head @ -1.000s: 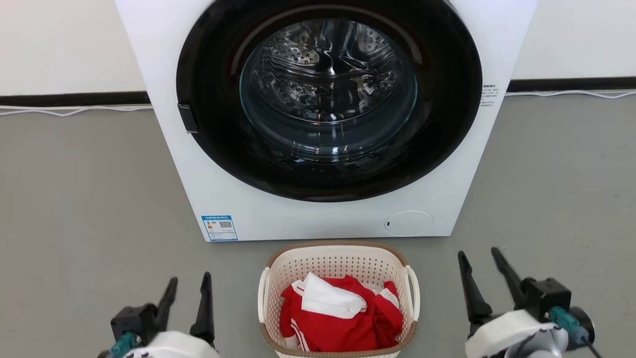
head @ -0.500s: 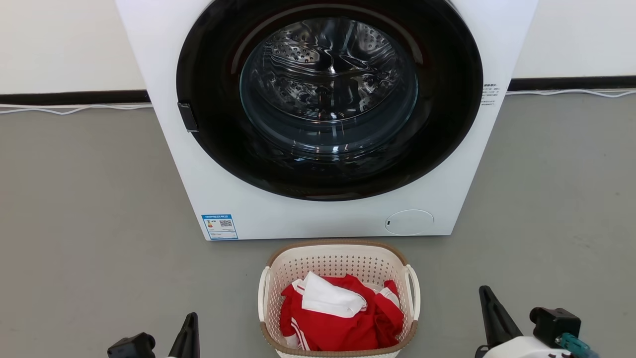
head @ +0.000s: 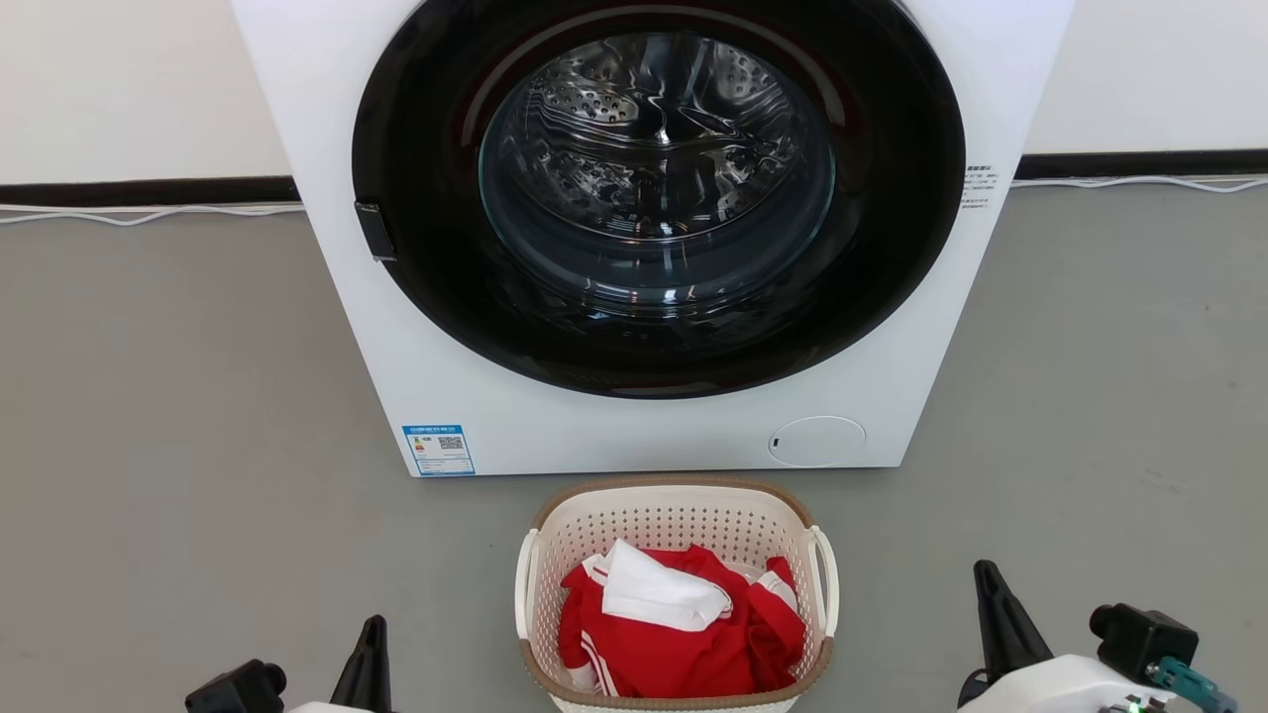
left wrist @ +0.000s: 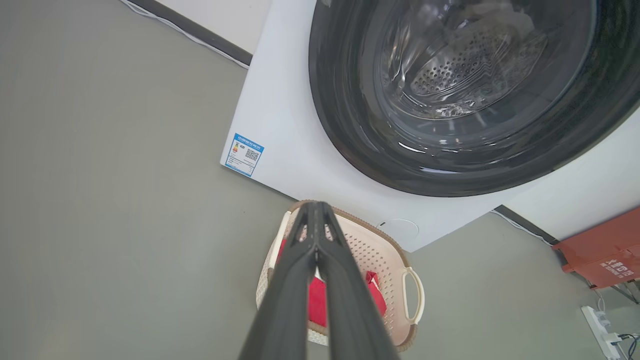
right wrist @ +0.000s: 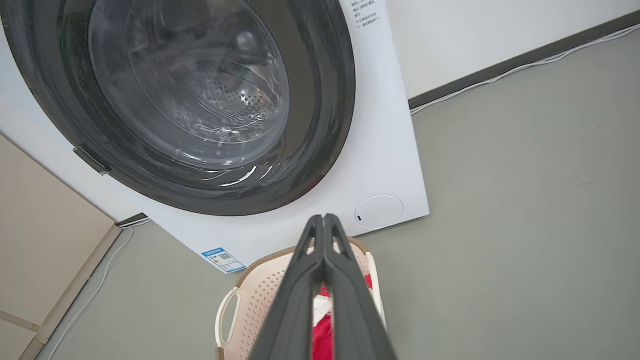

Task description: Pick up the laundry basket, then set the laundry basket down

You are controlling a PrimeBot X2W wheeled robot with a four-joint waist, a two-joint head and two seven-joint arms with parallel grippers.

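A small rectangular sticker point(head: 437, 451) with a blue border sits at the lower left corner of the front panel of the white front-loading washing machine point(head: 614, 436). It carries a black QR code on its right half and small coloured marks on its left, under a blue header strip. Its print is too small to read. Several short lines of fine dark print point(head: 979, 188) stand at the panel's right edge, beside the dark round door, and are also illegible. In the left wrist view, a red-orange box point(left wrist: 600, 245) bears white characters point(left wrist: 614, 270) on its side, too blurred to make out.
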